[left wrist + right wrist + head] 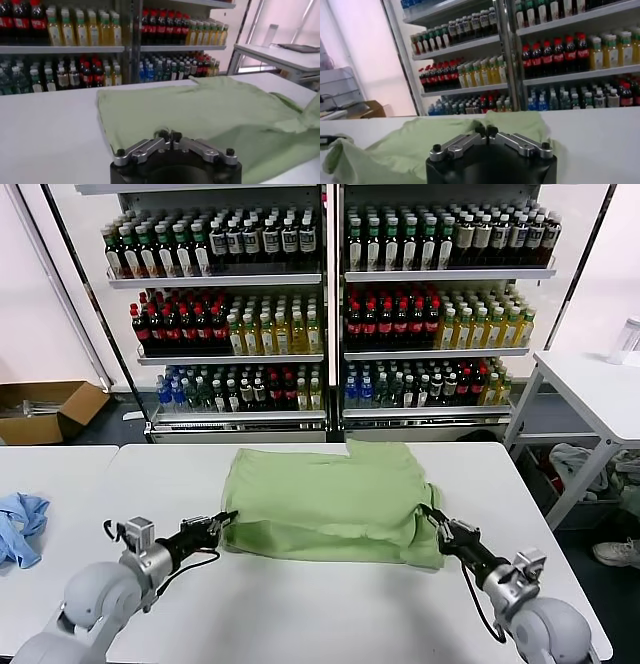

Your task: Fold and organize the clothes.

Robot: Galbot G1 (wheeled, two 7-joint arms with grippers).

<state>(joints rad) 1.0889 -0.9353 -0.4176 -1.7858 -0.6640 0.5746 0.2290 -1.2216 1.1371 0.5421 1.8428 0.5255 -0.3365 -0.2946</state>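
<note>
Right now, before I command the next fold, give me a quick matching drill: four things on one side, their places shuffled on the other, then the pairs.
Things:
1. green polo shirt
2. left gripper
3. right gripper
4. blue cloth

Places:
A. at the shirt's near right corner
B. far left on the neighbouring table
C. spread in the middle of the white table
D. at the shirt's near left corner

Pairs: 1-C, 2-D, 3-A, 4-B

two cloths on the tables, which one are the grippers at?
The light green shirt in the middle of the white table: left gripper at one near corner, right gripper at the other. The light blue cloth lies crumpled far left, untouched.
</note>
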